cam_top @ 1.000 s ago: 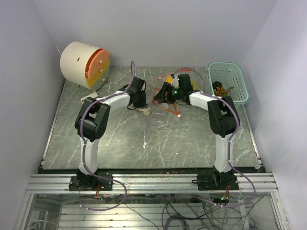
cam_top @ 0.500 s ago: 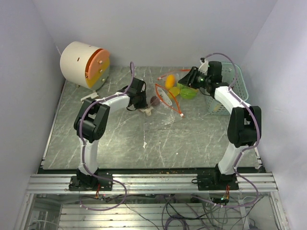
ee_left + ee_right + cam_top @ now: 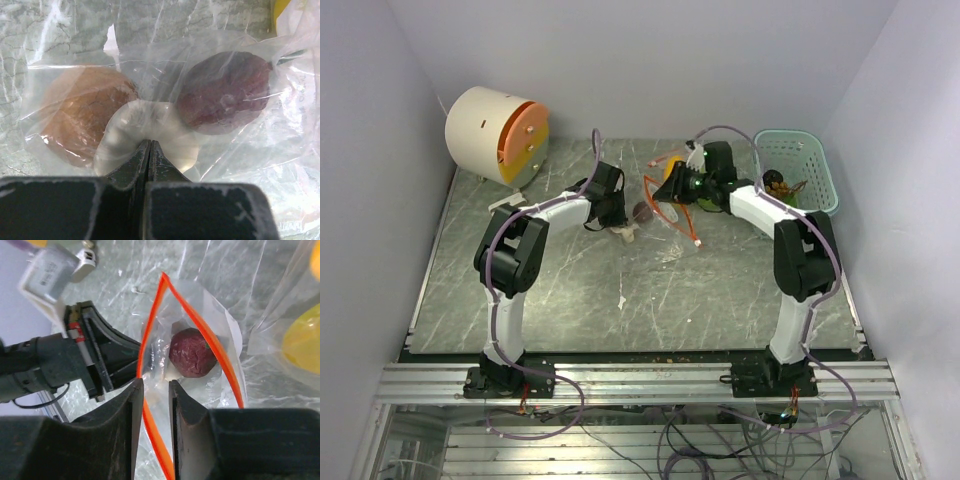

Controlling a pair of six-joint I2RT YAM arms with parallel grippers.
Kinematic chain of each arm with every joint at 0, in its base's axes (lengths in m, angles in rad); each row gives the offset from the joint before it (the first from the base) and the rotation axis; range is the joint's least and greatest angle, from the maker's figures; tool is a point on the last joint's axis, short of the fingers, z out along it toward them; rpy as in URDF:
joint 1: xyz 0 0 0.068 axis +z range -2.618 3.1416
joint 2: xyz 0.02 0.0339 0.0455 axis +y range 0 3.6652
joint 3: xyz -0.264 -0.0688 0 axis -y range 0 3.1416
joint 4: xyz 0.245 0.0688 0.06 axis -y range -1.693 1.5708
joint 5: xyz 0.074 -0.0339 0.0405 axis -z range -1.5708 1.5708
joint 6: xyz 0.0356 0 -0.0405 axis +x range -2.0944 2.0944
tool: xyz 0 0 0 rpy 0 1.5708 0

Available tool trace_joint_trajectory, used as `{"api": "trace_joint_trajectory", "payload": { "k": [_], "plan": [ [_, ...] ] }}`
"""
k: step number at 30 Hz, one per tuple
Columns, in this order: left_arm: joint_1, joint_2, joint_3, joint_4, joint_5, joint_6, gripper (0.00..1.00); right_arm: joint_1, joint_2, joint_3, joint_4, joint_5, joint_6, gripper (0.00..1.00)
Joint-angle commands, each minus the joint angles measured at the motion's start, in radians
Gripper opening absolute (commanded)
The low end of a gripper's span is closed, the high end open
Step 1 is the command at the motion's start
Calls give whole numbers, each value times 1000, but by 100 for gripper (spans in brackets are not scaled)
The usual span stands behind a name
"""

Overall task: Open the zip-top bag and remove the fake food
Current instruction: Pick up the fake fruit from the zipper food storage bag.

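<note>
Left pincer (image 3: pixel 150 146) is shut tight, jaws together on a fold of the zip-top bag (image 3: pixel 292 135) at its closed end, pinning it low on the surface (image 3: pixel 570 300). Right pincer (image 3: pixel 154 390) hovers above the red-orange zip strip (image 3: pixel 150 330) at the mouth. Its jaws are a little apart with the strip beyond the gap, not pinched.

Bag lies mid-rear on the surface between the two arms, mouth gaping in a lens shape toward the right wrist camera. Fake food (image 3: pixel 192 352) inside: dark red lump (image 3: pixel 225 92), brown lump (image 3: pixel 85 112), whitish piece (image 3: pixel 145 127) just ahead of the left jaws, all pressed against the film. Yellow piece (image 3: pixel 302 337) sits behind folds at right; in or out of the bag, cannot tell.

Handling, judged: film looks thin, crinkly and slippery with no stiffness, so it would bunch and slide out of a loose pinch. Strip is the one firm part and the best hold for spreading the mouth. Pieces look light, rounded and hard, likely to roll. Best taken across the widest part, through the open mouth, not through the film. Bag probably too light to stay put unless anchored.

Outward: teal basket (image 3: pixel 808 160) right of the bag, brown bits in it. White drum with orange face (image 3: pixel 490 130) rear left.
</note>
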Motion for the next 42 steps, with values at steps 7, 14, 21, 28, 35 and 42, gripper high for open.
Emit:
{"api": "trace_joint_trajectory", "payload": {
  "k": [7, 14, 21, 28, 35, 42],
  "plan": [
    [-5, -19, -1, -124, -51, 45, 7, 38, 151, 18, 15, 76, -31, 13],
    [-13, 5, 12, -124, -29, 59, 7, 58, 198, 48, 18, 79, -42, 13],
    [-25, 38, 67, -150, -32, 81, 7, 66, 200, 79, 74, 28, -12, 32],
    [-26, 59, 93, -161, -30, 87, 7, 83, 228, 110, 68, 10, -13, 50],
    [-26, 77, 112, -164, -22, 86, 7, 111, 293, 143, -33, 11, -77, 59],
    [-26, 90, 120, -164, -14, 87, 7, 116, 297, 108, -17, 26, -73, 58]
  ]
}}
